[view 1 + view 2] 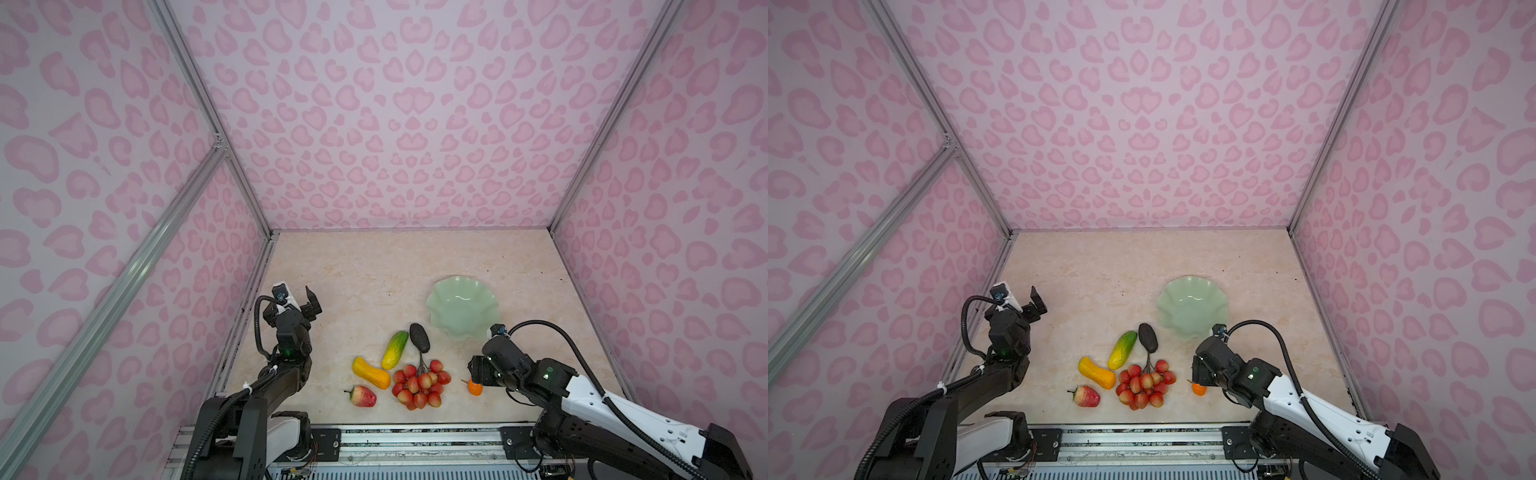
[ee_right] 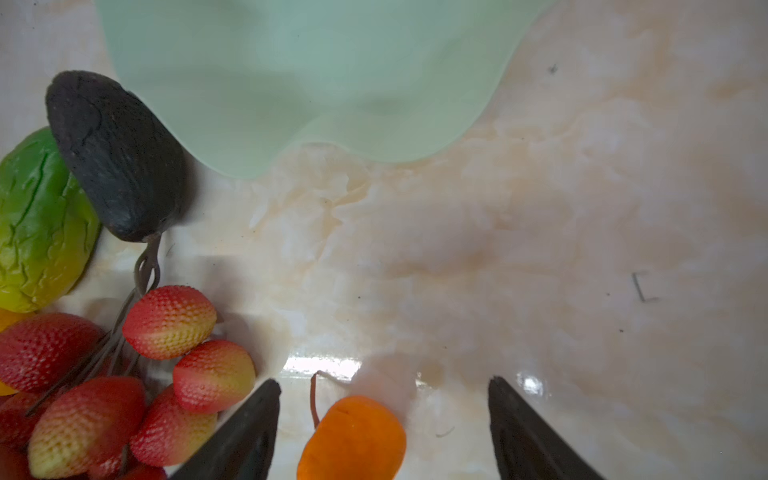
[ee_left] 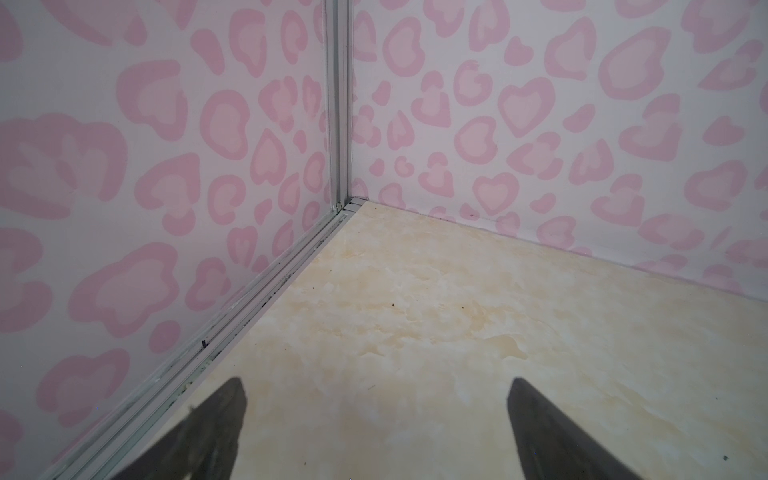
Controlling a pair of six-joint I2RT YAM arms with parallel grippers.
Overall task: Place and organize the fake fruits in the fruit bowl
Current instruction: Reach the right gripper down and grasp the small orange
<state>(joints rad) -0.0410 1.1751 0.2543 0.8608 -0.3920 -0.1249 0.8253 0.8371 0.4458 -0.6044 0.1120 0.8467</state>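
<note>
Nearest the robot's base, the strawberry point(image 1: 363, 396) lies on the marbled table point(image 1: 374, 266). Off to the right at about the same depth, the small orange ball point(image 2: 353, 440) sits between the jaws of the right gripper point(image 2: 382, 384). Those jaws stand apart with a gap on either side of the ball, gripping nothing. Between strawberry and ball lies the cluster of red balls point(image 1: 419, 384), with the yellow gourd point(image 1: 371, 372) just to its left. A little further back, the cucumber point(image 1: 395, 350) and the black oblong fruit point(image 1: 419, 337) lie side by side, the black one just beside the wavy rim of the pale green bowl point(image 1: 444, 291). Every fruit is on the table, outside the bowl. Over by the left wall point(image 3: 145, 166), the left gripper point(image 3: 377, 380) hangs with its jaws spread wide, holding nothing and facing the back corner.
</note>
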